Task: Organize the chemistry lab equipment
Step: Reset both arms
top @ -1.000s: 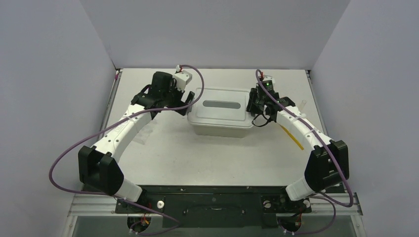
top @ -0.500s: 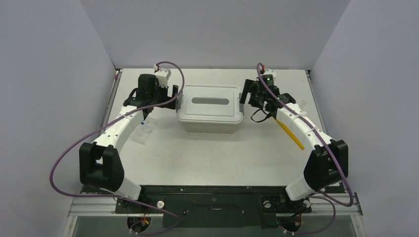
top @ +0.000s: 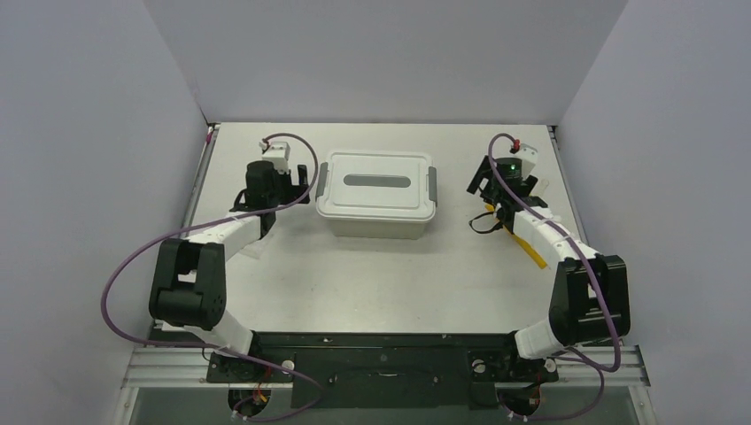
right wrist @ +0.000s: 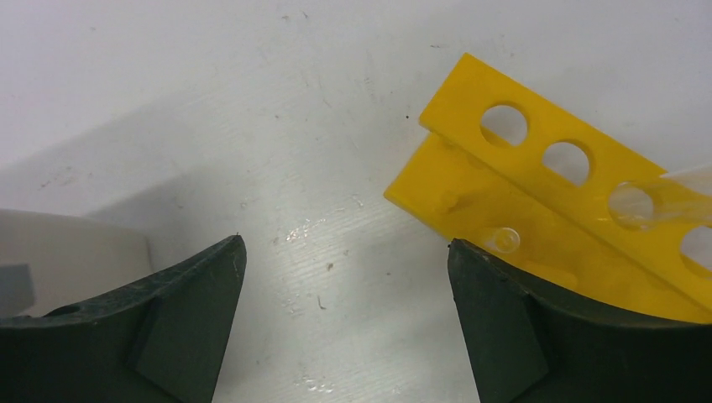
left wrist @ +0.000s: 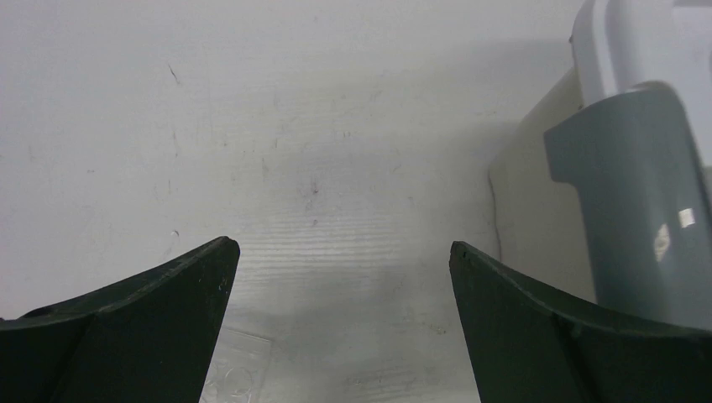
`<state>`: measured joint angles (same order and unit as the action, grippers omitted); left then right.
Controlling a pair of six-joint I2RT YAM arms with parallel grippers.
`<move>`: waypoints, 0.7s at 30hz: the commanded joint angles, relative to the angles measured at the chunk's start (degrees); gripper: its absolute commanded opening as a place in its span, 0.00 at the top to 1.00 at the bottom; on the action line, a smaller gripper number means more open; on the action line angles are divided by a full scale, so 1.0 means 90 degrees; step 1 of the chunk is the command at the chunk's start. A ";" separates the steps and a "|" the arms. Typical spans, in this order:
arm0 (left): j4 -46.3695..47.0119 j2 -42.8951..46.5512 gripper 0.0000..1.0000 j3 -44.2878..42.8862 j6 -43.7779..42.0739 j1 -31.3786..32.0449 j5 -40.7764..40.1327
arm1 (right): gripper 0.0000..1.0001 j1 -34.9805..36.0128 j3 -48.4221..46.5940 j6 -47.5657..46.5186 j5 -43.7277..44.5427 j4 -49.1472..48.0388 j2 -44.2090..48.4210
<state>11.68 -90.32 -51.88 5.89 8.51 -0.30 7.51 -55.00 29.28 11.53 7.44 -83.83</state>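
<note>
- Left gripper [left wrist: 342, 246]: jaws spread wide, holding nothing. Bare table [left wrist: 319, 126] between my fingers, and the grey latch [left wrist: 630, 210] of the tub [top: 379, 208] sits just outside one.
- Right gripper [right wrist: 344, 243]: jaws wide, empty. The yellow tube rack [right wrist: 520, 193], with a clear tube [right wrist: 651, 200] on it, is right against one finger and partly behind it.
- Risk: if I drop straight down, that finger lands on the rack, tilts it, and the tube rolls off.
- Risk: a sideways left sweep clips the latch and shoves the tub.

COUNT | tub [top: 381, 227]: 1 | white lid [top: 354, 202]: 1 | grey latches [top: 433, 184]: 2, one at each end | yellow rack [right wrist: 537, 210]: 1 | round holes [right wrist: 565, 161] showing in it: 4 | clear tube [right wrist: 672, 180]: 1 | clear plastic piece [left wrist: 239, 369]: 1 | arms [top: 221, 232]: 2
</note>
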 commanded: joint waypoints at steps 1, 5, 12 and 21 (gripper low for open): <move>0.1647 -0.0170 0.03 0.0330 0.0084 -0.0012 -0.0129 | 0.14 -0.0062 0.0148 -0.0495 0.0429 -0.1174 -0.0111; 0.1646 -0.0146 0.03 0.0394 -0.0028 -0.0018 -0.0131 | 0.14 -0.0053 0.0588 -0.0627 0.0665 -0.1883 -0.0169; 0.1133 0.0222 0.03 0.0621 0.0048 -0.0016 0.0009 | 0.13 -0.0006 0.0483 -0.0844 0.0721 -0.1934 -0.0357; 0.1278 0.0641 0.04 0.1187 -0.0118 -0.0047 -0.0151 | 0.13 0.0030 0.1484 -0.1427 0.1353 -0.2989 0.0526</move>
<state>20.36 -87.77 -41.89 5.30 8.51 -1.19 7.60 -44.62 19.88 18.79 -11.42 -84.53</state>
